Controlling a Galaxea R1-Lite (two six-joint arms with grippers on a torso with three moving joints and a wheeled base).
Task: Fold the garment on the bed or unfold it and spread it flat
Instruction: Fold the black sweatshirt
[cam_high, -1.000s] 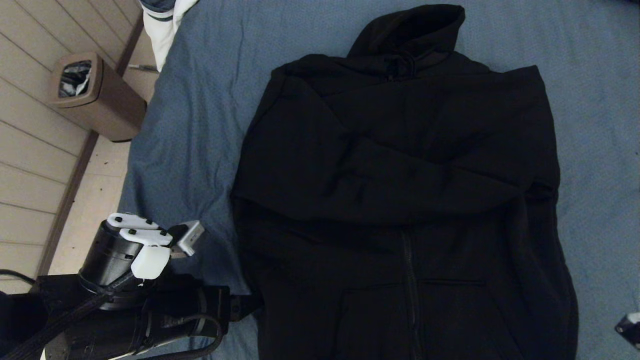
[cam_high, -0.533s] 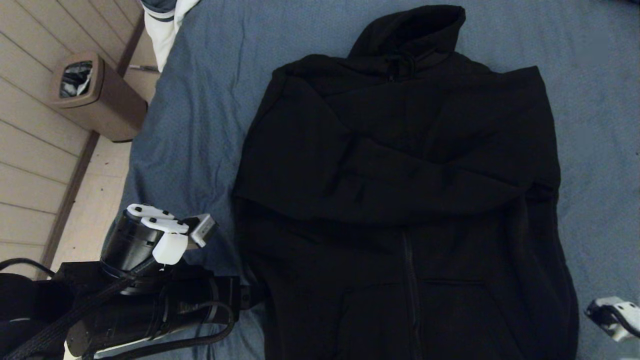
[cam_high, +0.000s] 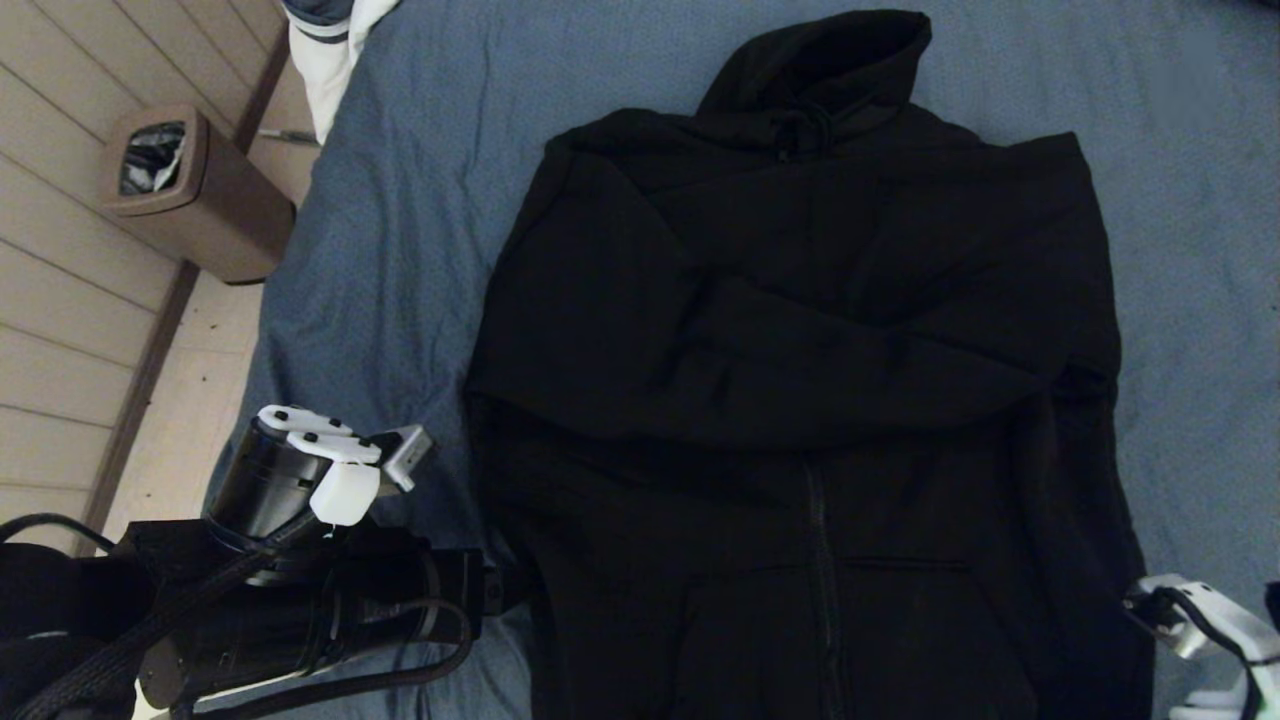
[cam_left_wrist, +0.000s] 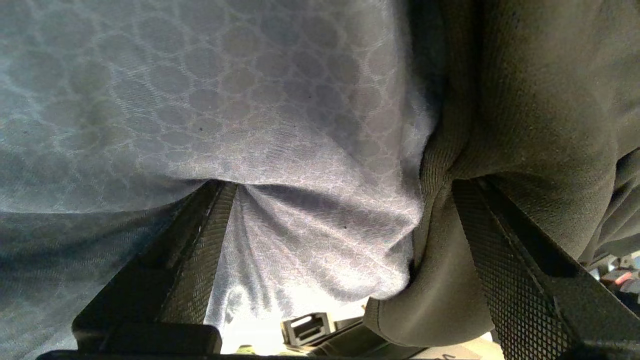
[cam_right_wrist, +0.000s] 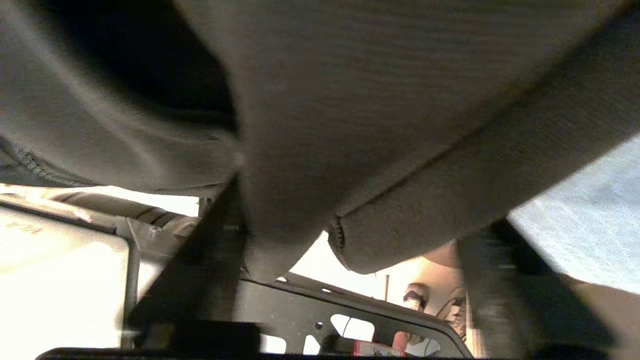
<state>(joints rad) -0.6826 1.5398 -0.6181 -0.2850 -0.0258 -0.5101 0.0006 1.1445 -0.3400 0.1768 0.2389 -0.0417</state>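
Observation:
The garment (cam_high: 800, 380), a black zip hoodie, lies face up on the bed (cam_high: 400, 250) with both sleeves crossed over the chest and the hood at the far end. My left arm (cam_high: 300, 560) is at the hem's near left corner. In the left wrist view, my left gripper (cam_left_wrist: 342, 185) is open, with bunched sheet (cam_left_wrist: 310, 240) and the hem corner (cam_left_wrist: 450, 280) between its fingers (cam_left_wrist: 200, 250). My right arm (cam_high: 1200, 625) is at the hem's near right corner. My right gripper (cam_right_wrist: 362, 205) is closing around the hanging hem corner (cam_right_wrist: 380, 240).
A brown waste bin (cam_high: 190, 190) stands on the pale plank floor (cam_high: 60, 330) left of the bed. A white and navy duvet (cam_high: 325, 40) hangs over the bed's far left corner. Bare sheet surrounds the hoodie on the left and right.
My right arm has come into the head view from the lower right edge, toward the hem's right corner. My left arm has shifted slightly toward the hoodie. The hoodie lies as before.

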